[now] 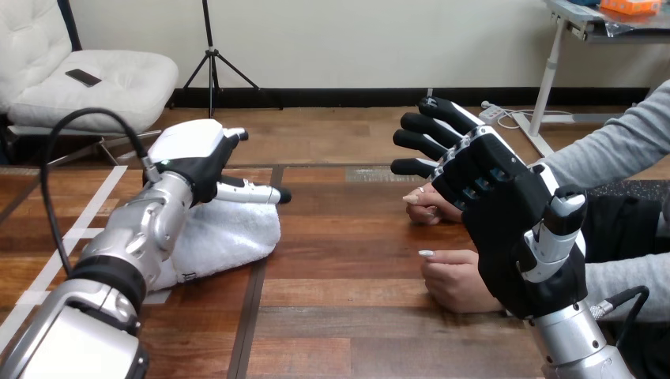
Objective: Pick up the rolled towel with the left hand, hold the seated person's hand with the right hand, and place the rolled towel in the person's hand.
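Item count: one towel, two robot hands, two hands of the person.

1. Towel (225, 237): white, lying on the table (355, 316). It sits directly below the left hand (197, 154) and extends to that hand's right and along its forearm.
2. Left hand: positioned over the towel's far edge, with its white-shelled back facing up. It is open, not closed on the towel.
3. Right hand (494, 197): raised above the table, spread open with straight fingers pointing left. It grips nothing.
4. The person's farther hand (430, 205): loosely curled, just left of the right hand's palm, below its fingers.
5. The person's nearer hand (458, 276): curled on the table, left of the right hand's wrist end. Contact between either hand and the right hand cannot be determined.
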